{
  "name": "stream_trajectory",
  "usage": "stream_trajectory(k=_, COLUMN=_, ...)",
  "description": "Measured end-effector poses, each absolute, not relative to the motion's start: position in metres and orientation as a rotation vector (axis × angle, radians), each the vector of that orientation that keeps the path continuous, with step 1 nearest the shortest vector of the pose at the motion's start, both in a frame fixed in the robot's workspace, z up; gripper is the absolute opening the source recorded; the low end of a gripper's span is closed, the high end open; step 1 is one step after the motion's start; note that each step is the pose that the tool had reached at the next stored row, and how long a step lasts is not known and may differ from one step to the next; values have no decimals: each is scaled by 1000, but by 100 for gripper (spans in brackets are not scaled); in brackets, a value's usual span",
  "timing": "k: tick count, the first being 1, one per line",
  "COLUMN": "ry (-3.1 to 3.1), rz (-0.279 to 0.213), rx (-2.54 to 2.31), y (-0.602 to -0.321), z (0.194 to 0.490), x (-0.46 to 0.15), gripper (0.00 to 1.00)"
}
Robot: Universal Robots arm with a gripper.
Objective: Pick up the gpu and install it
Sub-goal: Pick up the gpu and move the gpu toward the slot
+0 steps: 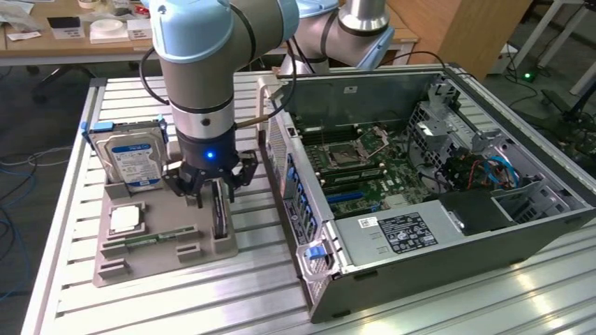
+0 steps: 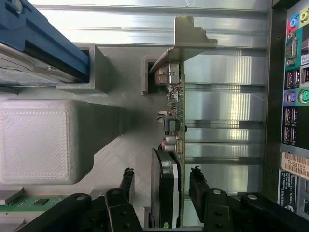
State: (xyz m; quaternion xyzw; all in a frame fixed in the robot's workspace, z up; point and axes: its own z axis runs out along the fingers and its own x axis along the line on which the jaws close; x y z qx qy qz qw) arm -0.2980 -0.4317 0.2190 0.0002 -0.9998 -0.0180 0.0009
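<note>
The task was judged to be at its opening stage. The gpu (image 1: pixel 220 213) was seen standing on its long edge in a slot of the grey holder (image 1: pixel 139 262), which rested on the slatted desk (image 1: pixel 112 314) just beside the open computer case (image 1: pixel 521 216). No card was seen seated on the motherboard (image 1: pixel 373 174) inside that case, so the pick-up and the installation were both judged not yet done. What had been achieved, as far as could be seen, was the approach. The arm had been brought down over the holder, with the fingers (image 1: pixel 191 190) lowered to the card's upper edge.

In the wrist view the gpu (image 2: pixel 169 145) was found between the fingers (image 2: pixel 127 186), one set off each face. One finger faced the dark cooler side and the other the green board side. A sliver of daylight was visible on both sides — wider on the dark side, very narrow on the board side — so the fingers were read as parted around the card and not yet clamped on it. Nothing was held. The silver bracket (image 2: pixel 193 36) was seen at the end of the card away from the fingers.

Elsewhere in the holder, the hard drive (image 1: pixel 130 160) was stood upright and the small square chip (image 1: pixel 124 220) was laid flat, both apart from the fingers.
</note>
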Motion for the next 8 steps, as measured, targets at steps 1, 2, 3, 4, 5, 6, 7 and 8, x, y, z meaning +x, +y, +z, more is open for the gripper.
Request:
stream_trajectory(k=1, ry=-3139, rz=-57, rx=1, y=-432, z=219, x=-298, gripper=58)
stream_trajectory(k=2, ry=-3139, rz=-56, rx=1, y=-432, z=219, x=-298, gripper=58)
stream_trajectory(k=3, ry=-3139, rz=-56, rx=1, y=-432, z=219, x=-298, gripper=56)
stream_trajectory(k=4, ry=-3139, rz=-56, rx=1, y=-432, z=219, x=-298, gripper=56)
stream_trajectory(k=5, ry=-3139, rz=-57, rx=1, y=-432, z=219, x=-298, gripper=49)
stream_trajectory(k=6, ry=-3139, rz=-56, rx=1, y=-432, z=219, x=-298, gripper=49)
stream_trajectory(k=7, ry=-3139, rz=-57, rx=1, y=-432, z=219, x=-298, gripper=49)
stream_trajectory(k=8, ry=-3139, rz=-56, rx=1, y=-432, z=219, x=-298, gripper=49)
